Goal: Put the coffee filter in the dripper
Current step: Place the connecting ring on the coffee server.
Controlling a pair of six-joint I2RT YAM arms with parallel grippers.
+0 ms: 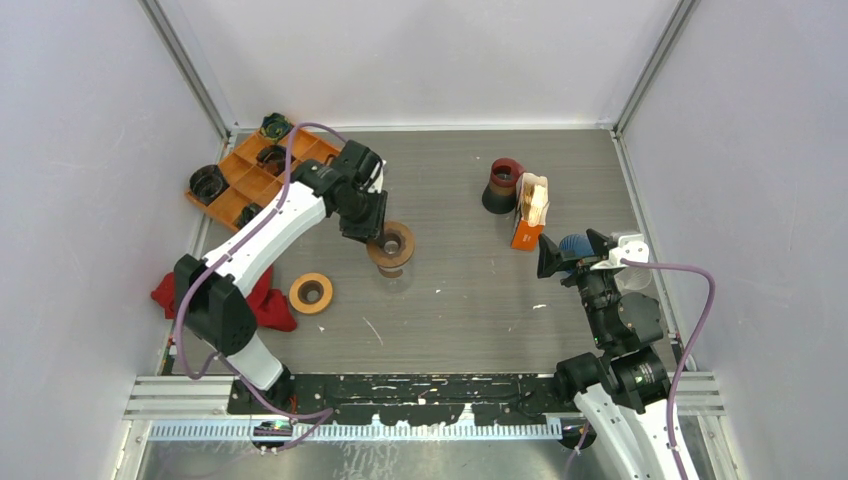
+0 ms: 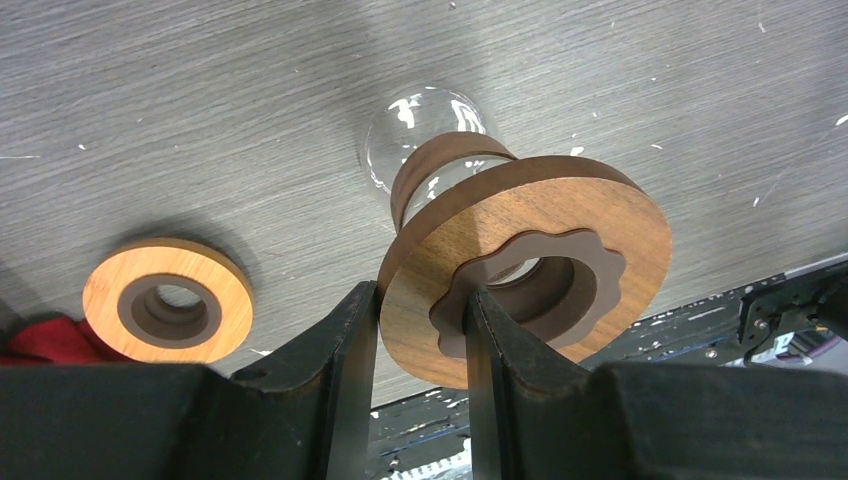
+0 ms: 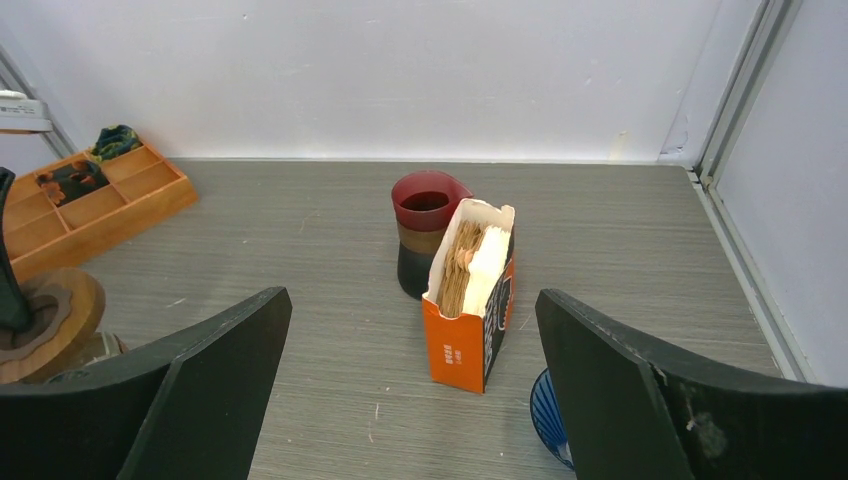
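At mid-table, left gripper (image 2: 420, 300) tight on the dripper (image 2: 600, 215) (right gripper (image 3: 412, 300) wide, near the filter box (image 3: 465, 350))

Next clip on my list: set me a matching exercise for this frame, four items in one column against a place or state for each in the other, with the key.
Column one
1. dark walnut wooden ring with brown scalloped centre
2. pale wooden ring with taupe centre
3. orange carton of paper filters
4. right gripper

Column two
A. jaws wide open, holding nothing
B. lying flat on the table beside the red cloth
C. rim pinched by the left gripper
D. standing upright next to the red-and-black cup

Pairs: 1-C, 2-B, 3-D, 4-A
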